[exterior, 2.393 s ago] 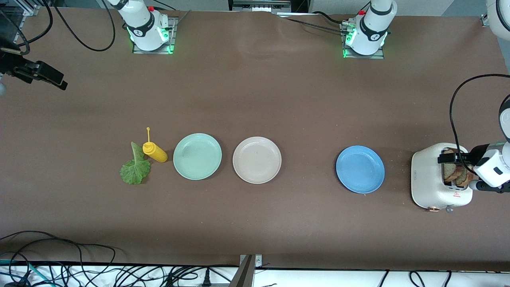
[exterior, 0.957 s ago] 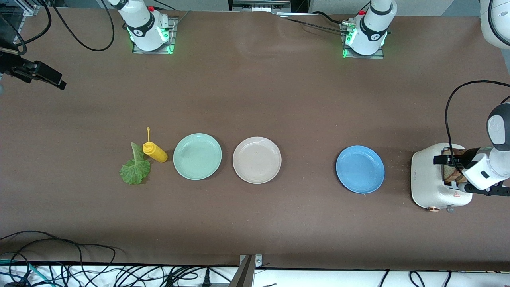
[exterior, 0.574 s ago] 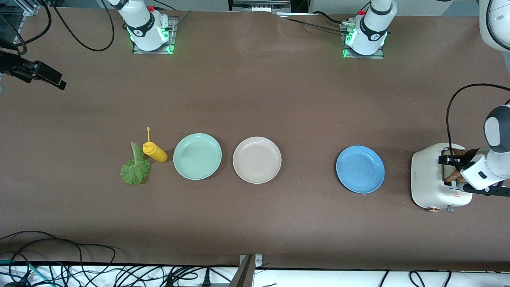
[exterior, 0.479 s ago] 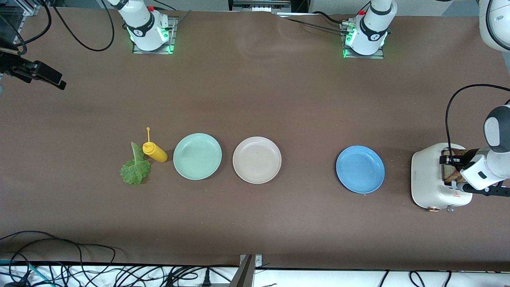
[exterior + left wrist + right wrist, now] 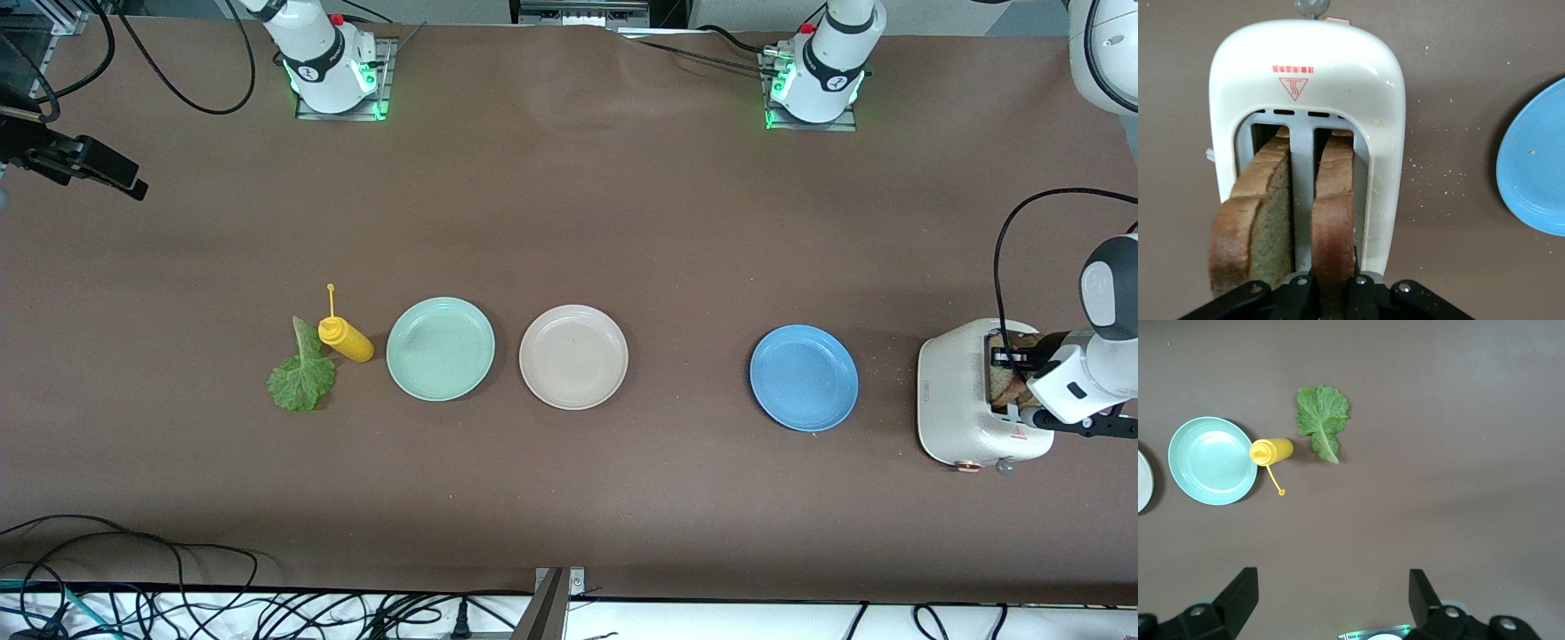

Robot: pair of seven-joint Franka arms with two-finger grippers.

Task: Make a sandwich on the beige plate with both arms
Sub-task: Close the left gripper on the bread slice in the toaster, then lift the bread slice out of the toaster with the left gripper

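Bread (image 5: pixel 1333 220) pinched by the left gripper (image 5: pixel 1331 293) could be torn or jammed in the toaster (image 5: pixel 1305 73) if lifted askew, while the right gripper (image 5: pixel 1331 600) is held open, waiting above the table.

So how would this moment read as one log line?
left hand: shut on bread slice in toaster | right hand: open, waiting | beige plate: empty

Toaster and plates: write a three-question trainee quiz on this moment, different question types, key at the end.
1. True or false: the left claw is shut on a bread slice standing in the toaster.
2. Which plate lies nearest the toaster? A mint-green plate; B beige plate; C blue plate.
3. Fill in: the lettuce leaf lies beside the yellow ____.

Key: 1 true; 2 C; 3 squeeze bottle.
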